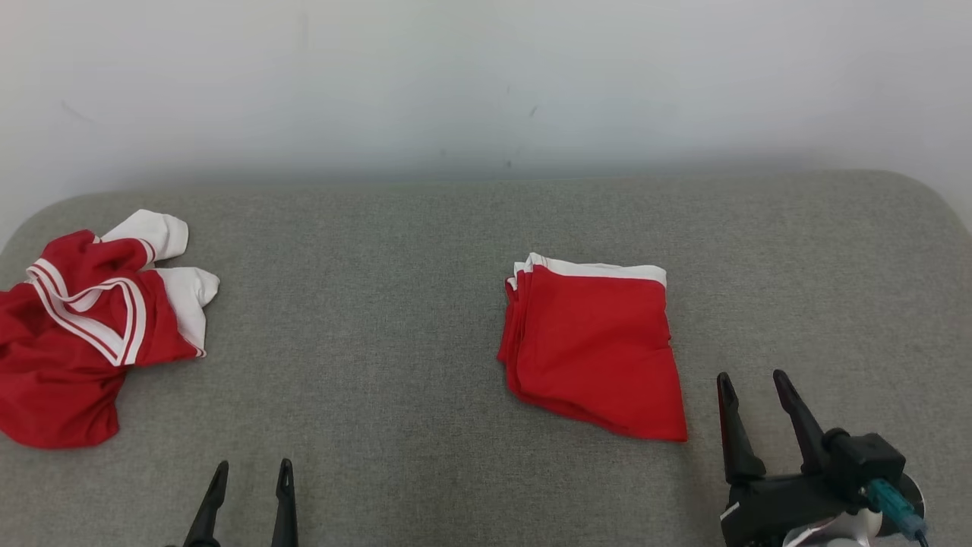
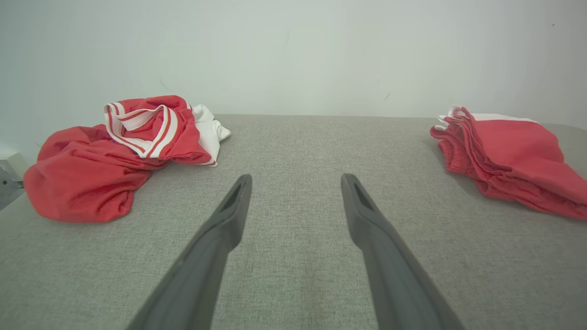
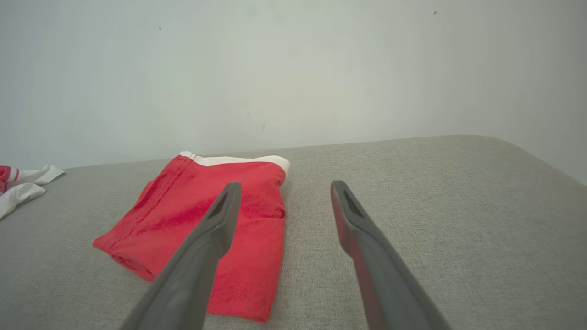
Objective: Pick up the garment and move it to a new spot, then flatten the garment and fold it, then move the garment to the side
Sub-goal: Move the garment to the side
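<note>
A folded red garment with a white band (image 1: 592, 346) lies flat on the grey surface, right of centre; the wrist views show it too (image 2: 509, 158) (image 3: 206, 229). A crumpled red and white striped garment (image 1: 83, 327) (image 2: 114, 156) sits in a heap at the far left. My right gripper (image 1: 754, 384) (image 3: 282, 188) is open and empty, just off the folded garment's near right corner. Near the bottom edge my left gripper (image 1: 253, 469) (image 2: 296, 181) is open with nothing between its fingers, over bare fabric between the two garments.
The grey cloth surface (image 1: 380, 319) has rounded far corners and ends at a white wall (image 1: 486, 83). A white sleeve of the crumpled garment (image 3: 23, 188) pokes in at the left of the right wrist view.
</note>
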You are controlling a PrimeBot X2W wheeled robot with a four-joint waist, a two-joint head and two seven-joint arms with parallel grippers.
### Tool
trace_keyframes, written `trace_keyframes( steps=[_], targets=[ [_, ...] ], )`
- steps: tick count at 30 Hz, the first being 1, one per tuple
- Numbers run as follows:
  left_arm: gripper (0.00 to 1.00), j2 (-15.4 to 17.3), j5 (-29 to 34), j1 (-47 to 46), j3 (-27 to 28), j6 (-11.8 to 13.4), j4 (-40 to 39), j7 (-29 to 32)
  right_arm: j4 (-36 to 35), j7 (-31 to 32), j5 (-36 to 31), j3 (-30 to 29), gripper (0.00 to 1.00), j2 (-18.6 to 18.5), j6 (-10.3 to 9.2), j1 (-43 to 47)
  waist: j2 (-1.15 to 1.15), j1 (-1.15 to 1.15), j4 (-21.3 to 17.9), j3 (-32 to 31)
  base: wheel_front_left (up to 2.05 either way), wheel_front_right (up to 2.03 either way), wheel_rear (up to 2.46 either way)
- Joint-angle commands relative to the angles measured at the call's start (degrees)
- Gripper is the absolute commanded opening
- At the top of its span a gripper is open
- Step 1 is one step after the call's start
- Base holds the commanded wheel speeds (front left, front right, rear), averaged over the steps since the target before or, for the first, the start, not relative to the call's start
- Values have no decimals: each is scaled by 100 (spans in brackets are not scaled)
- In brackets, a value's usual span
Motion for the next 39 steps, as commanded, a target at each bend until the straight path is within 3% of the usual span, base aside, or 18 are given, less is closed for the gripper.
trace_keyframes(
  steps=[1, 8, 20, 31, 32, 39],
  targets=[
    [100, -2, 58, -115, -13, -18, 23, -19, 139, -8, -47, 13, 100, -97, -10, -219, 0, 0, 77, 85, 0, 0, 0],
    [100, -2, 44, -288, -119, -51, 48, -19, 944, -8, -71, 171, 100, -297, -10, -1025, 0, 0, 238, 255, 0, 0, 0],
    [100, -2, -71, -634, -420, -57, 136, -19, 3683, 261, 469, 762, 100, -630, -11, -2687, 0, 0, 701, 604, 0, 0, 0],
    [100, -2, -73, -745, -484, -37, 170, -19, 4979, 654, 957, 1220, 100, -401, -9, -3161, 0, 0, 853, 695, 0, 0, 0],
    [100, -2, -73, -741, -472, -32, 168, -19, 5014, 644, 985, 1278, 0, -385, -7, -3177, 0, 0, 849, 693, 0, 0, 0],
    [100, -3, -105, -699, -419, -15, 163, -19, 5093, 427, 1140, 1584, 0, -687, -16, -3332, 0, 0, 704, 685, 0, 0, 0]
  ],
)
